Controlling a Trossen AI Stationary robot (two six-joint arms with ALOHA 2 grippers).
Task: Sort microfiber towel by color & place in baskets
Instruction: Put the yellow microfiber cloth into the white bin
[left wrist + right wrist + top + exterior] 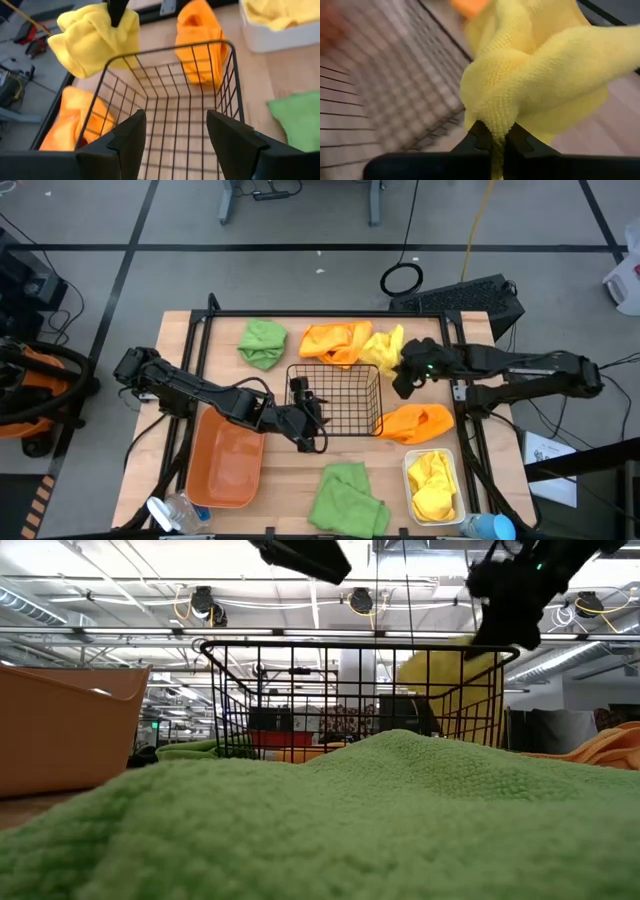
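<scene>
My right gripper [403,368] is shut on a yellow towel [383,348] by the far right corner of the black wire basket [335,398]. The left wrist view shows this towel [95,37] bunched. My left gripper [176,125] stands open at the basket's left near corner, looking into it; whether it touches the wire, I cannot tell. An orange towel [335,342] and a green towel [262,342] lie at the far side. Another orange towel [415,423] lies right of the basket and another green towel [345,498] at the near edge. A second yellow towel [432,483] fills the white bin [408,478]. My right gripper pinches a bunched fold of the yellow towel [495,131] between its two fingers, several layers together. The fingers come from above, slanting down. The towel hangs in a bunch below the fingers [117,10], lifted clear of the table.
The orange bin [228,462] stands left of the basket, beside my left arm. Two plastic bottles [170,512] [490,527] lie at the near corners. A black frame [330,314] runs round the table's far and side edges.
</scene>
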